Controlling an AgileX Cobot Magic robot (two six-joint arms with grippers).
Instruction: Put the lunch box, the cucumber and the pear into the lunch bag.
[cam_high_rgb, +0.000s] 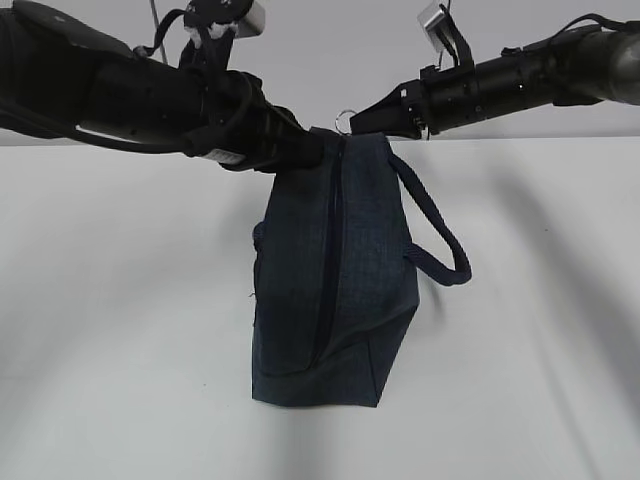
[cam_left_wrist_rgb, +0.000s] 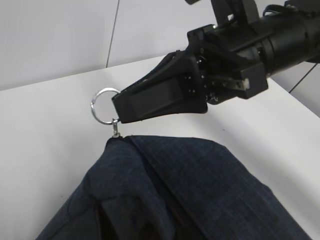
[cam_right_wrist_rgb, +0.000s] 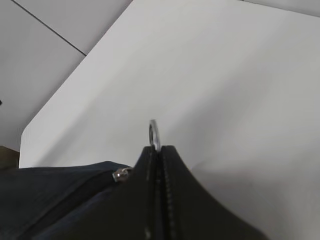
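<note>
Exterior view: the bag (cam_high_rgb: 335, 270) is the landmark, held upright by its top with its zipper (cam_high_rgb: 333, 250) running down the front, apparently shut. No lunch box, cucumber or pear shows, so nothing looks packed; opening the bag seems the current step. The left gripper (cam_high_rgb: 305, 150) is at the bag's top left corner, seemingly pinching fabric. The right gripper (cam_high_rgb: 365, 122) is at the top right, beside the ring (cam_high_rgb: 343, 118).

Left wrist view: the right gripper (cam_left_wrist_rgb: 120, 107), pressed together, holds the ring (cam_left_wrist_rgb: 105, 106) just above the bag (cam_left_wrist_rgb: 200, 190). The left gripper is out of frame.

Right wrist view: the closed right gripper (cam_right_wrist_rgb: 159, 150) pinches the ring (cam_right_wrist_rgb: 154, 134); the bag (cam_right_wrist_rgb: 50, 192) lies below left.
</note>
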